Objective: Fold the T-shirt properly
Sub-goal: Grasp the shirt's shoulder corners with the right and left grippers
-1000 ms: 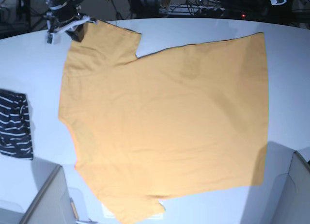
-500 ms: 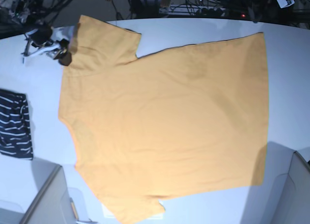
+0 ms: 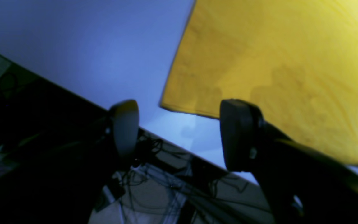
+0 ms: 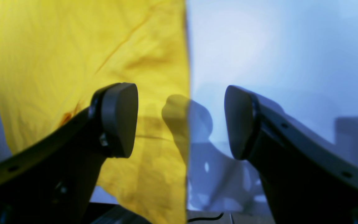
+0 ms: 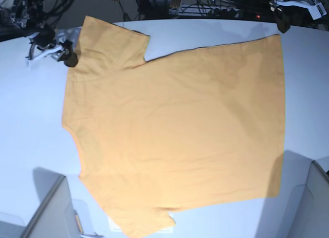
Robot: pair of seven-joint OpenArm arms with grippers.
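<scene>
1. Pretty clearly a robotics lab or test bench, not anyone's home.
2. Big plain white table (image 5: 216, 32) with a curved far edge, under hard overhead light.
3. Behind it, a dark mess of cables (image 5: 205, 9) and electronics, one small red light glowing.
4. Grey panels (image 5: 51, 212) stand at both near corners.

Left claw (image 3: 179, 133) and right claw (image 4: 180, 121) both gape wide, empty.
</scene>
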